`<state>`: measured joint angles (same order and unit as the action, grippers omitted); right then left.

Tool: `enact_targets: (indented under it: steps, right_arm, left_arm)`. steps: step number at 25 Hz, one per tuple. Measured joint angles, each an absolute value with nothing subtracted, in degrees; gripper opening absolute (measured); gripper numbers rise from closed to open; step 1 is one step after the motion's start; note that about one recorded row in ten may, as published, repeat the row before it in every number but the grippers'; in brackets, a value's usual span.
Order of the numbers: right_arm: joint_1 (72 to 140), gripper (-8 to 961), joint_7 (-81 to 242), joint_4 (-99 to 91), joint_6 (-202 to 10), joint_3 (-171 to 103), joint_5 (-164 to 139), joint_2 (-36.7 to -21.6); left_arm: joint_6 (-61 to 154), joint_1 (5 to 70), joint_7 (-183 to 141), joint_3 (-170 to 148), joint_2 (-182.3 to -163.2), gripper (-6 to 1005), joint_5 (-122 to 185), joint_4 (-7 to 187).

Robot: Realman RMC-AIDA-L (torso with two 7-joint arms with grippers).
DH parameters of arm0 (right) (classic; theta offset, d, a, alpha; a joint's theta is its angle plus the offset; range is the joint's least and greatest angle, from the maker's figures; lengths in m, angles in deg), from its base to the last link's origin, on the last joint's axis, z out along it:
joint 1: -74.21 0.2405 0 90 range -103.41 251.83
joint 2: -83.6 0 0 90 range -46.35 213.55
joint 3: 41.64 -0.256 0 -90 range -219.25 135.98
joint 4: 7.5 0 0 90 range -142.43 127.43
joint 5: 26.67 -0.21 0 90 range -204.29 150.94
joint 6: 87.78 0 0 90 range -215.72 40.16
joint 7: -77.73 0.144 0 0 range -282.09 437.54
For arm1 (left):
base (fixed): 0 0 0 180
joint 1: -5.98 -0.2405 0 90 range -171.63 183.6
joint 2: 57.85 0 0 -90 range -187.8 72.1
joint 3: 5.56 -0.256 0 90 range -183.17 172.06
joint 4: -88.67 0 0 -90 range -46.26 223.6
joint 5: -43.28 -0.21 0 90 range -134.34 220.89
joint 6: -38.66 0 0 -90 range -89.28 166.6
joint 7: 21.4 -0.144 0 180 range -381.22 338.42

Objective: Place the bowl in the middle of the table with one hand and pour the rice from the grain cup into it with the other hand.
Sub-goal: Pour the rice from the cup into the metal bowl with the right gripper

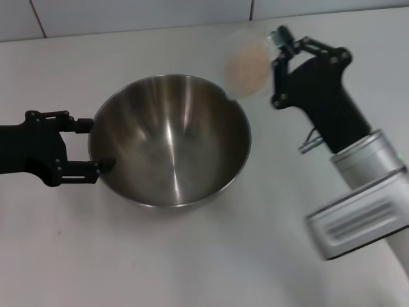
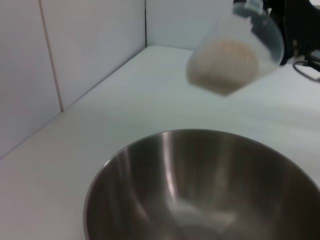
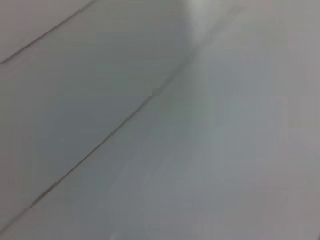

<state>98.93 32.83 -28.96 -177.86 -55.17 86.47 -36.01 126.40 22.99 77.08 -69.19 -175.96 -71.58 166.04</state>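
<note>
On the white bench sits the steel bowl, its left rim beside the open left tool. At the bowl's far right edge, the right tool grips the tilted cup of rice.

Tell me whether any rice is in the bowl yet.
No. The bowl shows only bare steel inside, and the rice sits in the cup above it.

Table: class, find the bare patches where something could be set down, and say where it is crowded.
The table is bare along its near edge in front of the bowl, and across the far left corner behind the left gripper. It is crowded at the bowl's far right rim, where the right gripper holds the cup of rice.
</note>
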Motion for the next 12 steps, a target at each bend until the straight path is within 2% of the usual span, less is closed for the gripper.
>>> enact_targets:
  steps: [4,12]
  right_arm:
    - [98.92,18,0.06,-35.46,-170.69,-55.15,88.71,-36.28]
    - [99.35,19,-24.45,-37.58,-165.81,-55.69,93.42,-36.29]
  left_arm:
    - [126.65,23.37,78.10,-69.33,-176.05,805,-73.30,166.44]
    - [126.84,23.92,78.26,-69.53,-176.14,805,-73.83,166.51]
